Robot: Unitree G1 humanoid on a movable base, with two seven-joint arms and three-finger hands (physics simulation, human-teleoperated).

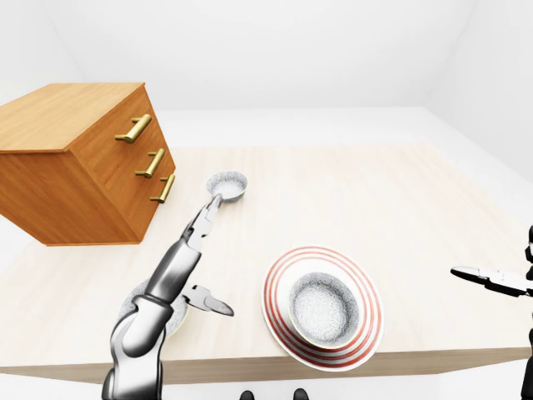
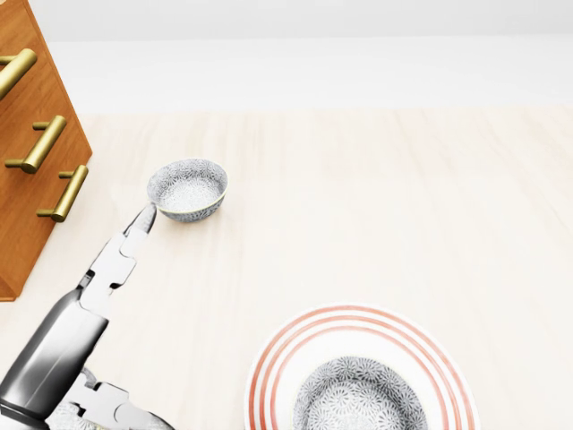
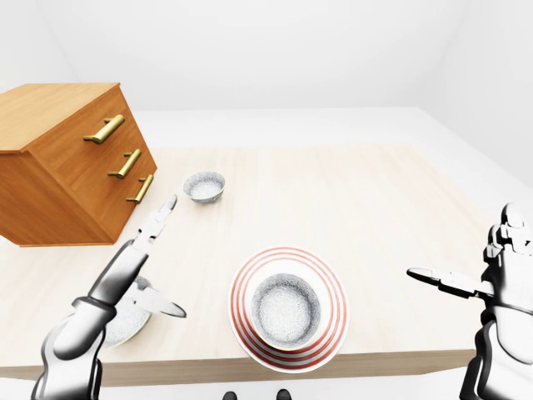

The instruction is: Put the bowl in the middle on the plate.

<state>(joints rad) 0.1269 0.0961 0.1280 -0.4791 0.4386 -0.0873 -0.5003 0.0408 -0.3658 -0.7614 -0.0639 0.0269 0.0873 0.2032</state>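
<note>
Patterned bowl [image 1: 323, 307] sits inside the red-ringed plate [image 1: 367, 332] near the bottom edge of the pale wooden table [image 1: 375, 192], upright and with no hand touching it.

The robot's left hand [image 1: 183, 265] hangs over the table to the plate's left in the left-eye view. Its two long fingers [image 2: 132, 235] are stretched out straight and close together, and the thumb is splayed wide below them. It holds nothing. In the head view the fingertips line up just beside the rim of a smaller patterned bowl [image 2: 187, 189] higher up the table; whether they touch it cannot be told.

A third bowl [image 3: 132, 327] lies under the left forearm and thumb at the table's lower left, largely hidden by the arm. A wooden chest of drawers [image 1: 75, 158] with brass handles [image 1: 133, 129] stands on the table's left side, near the small bowl.

The right hand [image 3: 493, 279] is held off the table's right side in the right-eye view, well apart from the plate, thumb pointing inward and fingers spread, empty. The table between it and the plate is bare.
</note>
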